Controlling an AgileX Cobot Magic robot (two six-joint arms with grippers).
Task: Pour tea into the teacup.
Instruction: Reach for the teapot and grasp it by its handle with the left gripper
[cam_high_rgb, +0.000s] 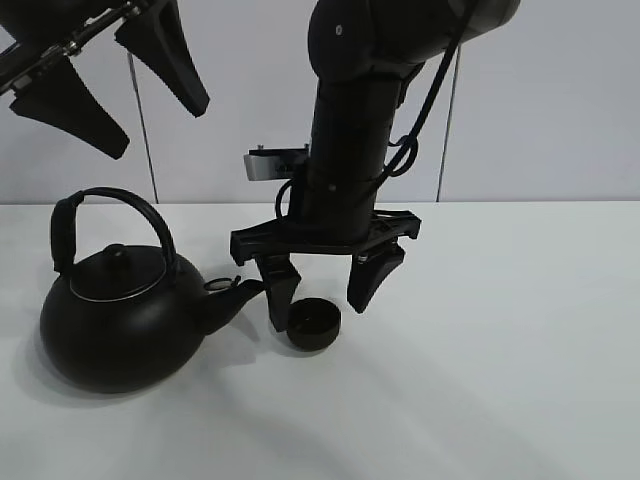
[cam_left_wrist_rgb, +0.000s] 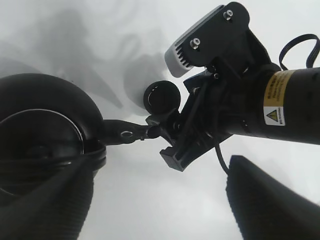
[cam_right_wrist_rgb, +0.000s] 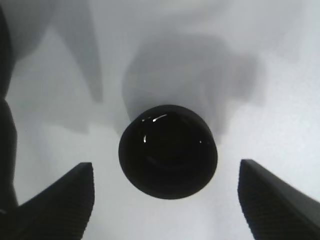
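The teacup (cam_high_rgb: 313, 326), small, round and matte black, stands upright on the white table just right of the kettle's spout (cam_high_rgb: 236, 296). My right gripper (cam_high_rgb: 320, 308) hangs over it, open, one finger on each side and neither touching the cup; the right wrist view shows the teacup (cam_right_wrist_rgb: 167, 150) between the fingertips (cam_right_wrist_rgb: 75, 190) with gaps on both sides. The big black kettle (cam_high_rgb: 115, 320) with an arched handle sits at the left. High above it my left gripper (cam_high_rgb: 158, 128) stands open and holds nothing. From the left wrist view I look down on the kettle (cam_left_wrist_rgb: 45, 125) and teacup (cam_left_wrist_rgb: 161, 97).
The white table (cam_high_rgb: 500, 350) runs to a pale back wall. The right arm's black column (cam_high_rgb: 345, 150) rises over the middle, just behind the teacup.
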